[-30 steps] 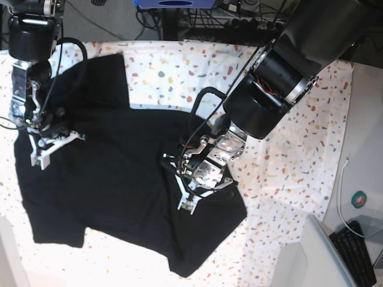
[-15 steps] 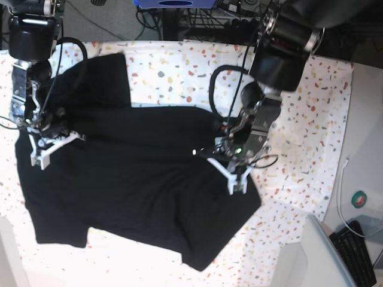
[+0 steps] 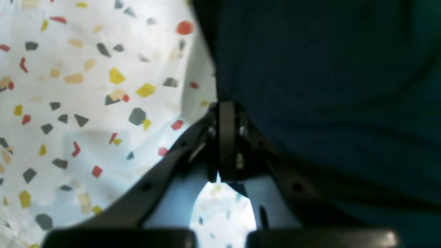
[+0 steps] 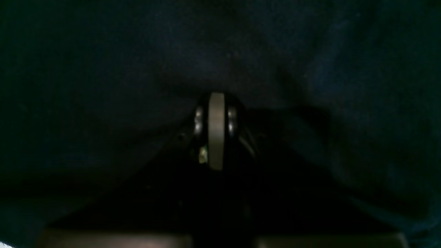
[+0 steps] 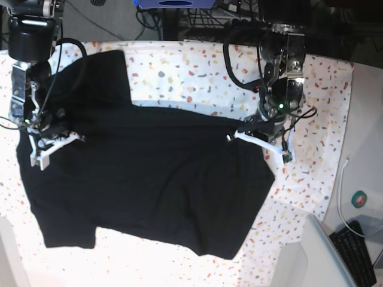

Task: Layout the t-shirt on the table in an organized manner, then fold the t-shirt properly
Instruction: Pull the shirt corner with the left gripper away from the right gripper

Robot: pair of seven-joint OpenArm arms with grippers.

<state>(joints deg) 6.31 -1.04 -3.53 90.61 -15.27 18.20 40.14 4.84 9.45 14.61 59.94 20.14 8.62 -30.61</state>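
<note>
The left gripper (image 5: 261, 142) is clenched on the t-shirt (image 5: 149, 179), its jaws pressed together with black cloth pinched at the tips; in its wrist view the garment's edge runs away from the jaws, cloth to one side and bare speckled tabletop (image 3: 86, 86) to the other. The right gripper (image 5: 51, 146) is likewise closed on the t-shirt, with cloth bunching into its tips and filling its wrist view on every side.

Between the two grippers the t-shirt lies spread across the tabletop, mostly flat. Beyond the right gripper, toward the far edge, one dark part reaches out like a sleeve. On the near side of the grippers the fabric runs to an uneven lower edge, with one corner pulled further out than the rest.

The cloth looks thin, light and limp. It will likely sag and crease wherever it is unsupported, and drag rather than slide cleanly. Good holds seem to be at hems, seams or corners, pinched firmly, with both grippers keeping gentle tension between them.
</note>
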